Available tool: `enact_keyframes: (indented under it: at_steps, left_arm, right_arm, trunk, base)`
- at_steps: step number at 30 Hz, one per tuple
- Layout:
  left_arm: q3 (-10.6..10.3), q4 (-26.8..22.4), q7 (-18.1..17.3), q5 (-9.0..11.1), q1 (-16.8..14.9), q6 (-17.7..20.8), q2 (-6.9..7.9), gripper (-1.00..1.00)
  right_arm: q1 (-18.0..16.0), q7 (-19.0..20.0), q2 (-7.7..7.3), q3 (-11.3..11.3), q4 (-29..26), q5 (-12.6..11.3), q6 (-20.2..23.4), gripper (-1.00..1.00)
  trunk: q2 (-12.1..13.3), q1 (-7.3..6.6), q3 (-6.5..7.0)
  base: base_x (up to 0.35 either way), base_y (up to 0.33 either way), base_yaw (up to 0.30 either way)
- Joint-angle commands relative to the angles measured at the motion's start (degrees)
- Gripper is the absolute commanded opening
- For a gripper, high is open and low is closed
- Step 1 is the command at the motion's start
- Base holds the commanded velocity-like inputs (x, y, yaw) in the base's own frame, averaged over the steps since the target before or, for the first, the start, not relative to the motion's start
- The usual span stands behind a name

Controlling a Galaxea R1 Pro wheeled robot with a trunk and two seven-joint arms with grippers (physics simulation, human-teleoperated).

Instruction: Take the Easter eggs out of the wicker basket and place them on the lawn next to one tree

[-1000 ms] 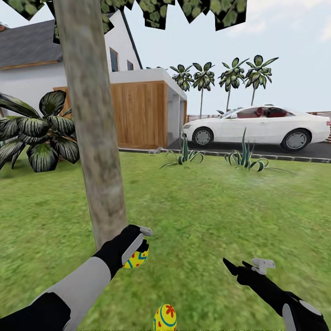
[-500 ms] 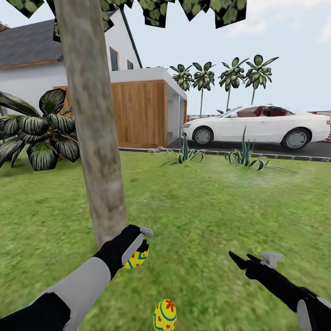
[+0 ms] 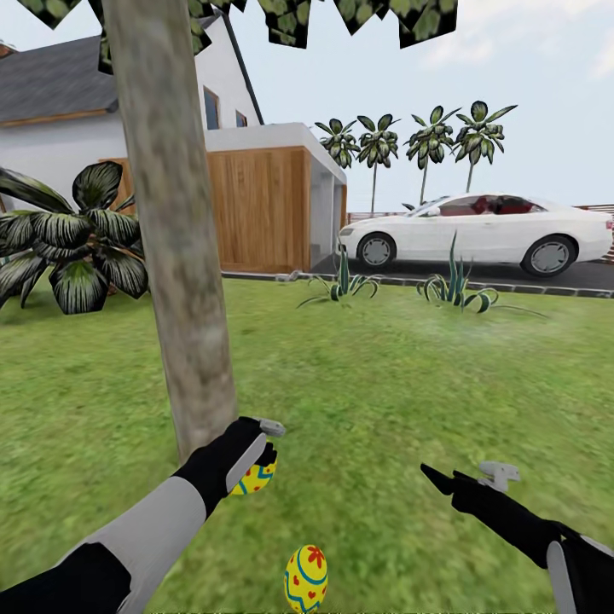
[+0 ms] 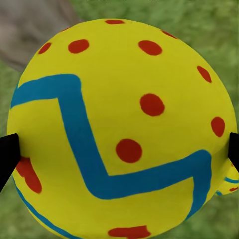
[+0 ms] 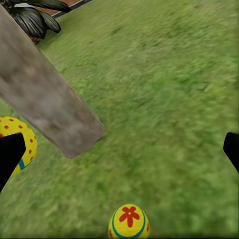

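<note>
two eggs on view, one held, one loose. left gripper [image 3: 261,465] pinches a yellow egg [image 3: 254,479] with red dots and a blue zigzag; in the left wrist view that dotted egg [image 4: 119,134] sits squarely between the two dark fingertips [image 4: 7,157], touched on both sides. in the head view it hangs low at the foot of the tree trunk [image 3: 175,247], just to the trunk's 4 o'clock side, close over the lawn [image 3: 409,384]; cannot tell whether it touches the grass.

second egg [image 3: 305,580], yellow with a red flower and blue bands, stands upright on the grass at about 5 o'clock from the held one, near it but apart. in the right wrist view the flower egg [image 5: 128,223] shows with the trunk [image 5: 45,94] slanting above it and the dotted egg [image 5: 20,144] at the trunk's far side.

right gripper [image 3: 460,477] hovers over bare grass at 3 o'clock from the left gripper, well apart, fingers spread with nothing between them; fingertips [image 5: 231,149] show at the frame edges in the right wrist view.

beyond the trunk: broad-leaved shrub [image 3: 72,247] at 9 o'clock, house [image 3: 60,111] with wooden garage [image 3: 260,213] behind, white car [image 3: 477,234] at 2 o'clock, palms [image 3: 422,136] past it.
</note>
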Motion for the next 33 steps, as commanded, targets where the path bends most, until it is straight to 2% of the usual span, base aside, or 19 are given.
enact_keyframes:
  at_steps: [1, 9, 33]
  left_arm:
    - [-0.3, -0.1, 0.6, 0.6, -0.1, 0.1, 0.04, -1.00]
    - [-0.3, -0.1, 0.6, 0.6, -0.1, -0.1, 0.04, -1.00]
    - [-0.4, 0.0, 0.6, 0.5, -0.1, -0.2, 0.13, -1.00]
  right_arm:
    - [-0.1, 0.2, 0.04, -0.1, 0.0, -0.2, 0.5, 1.00]
    - [-0.1, 0.2, -0.06, -0.2, 0.0, -0.1, 0.5, 1.00]
    - [-0.1, 0.2, 0.00, -0.2, 0.3, -0.1, 0.5, 1.00]
  trunk:
    - [-0.4, 0.21, -0.25]
    - [-3.7, 1.97, -1.68]
    - [-4.0, 2.59, -7.00]
  base:
    - [0.000, 0.000, 0.000]
    - [0.000, 0.000, 0.000]
    - [0.000, 0.000, 0.000]
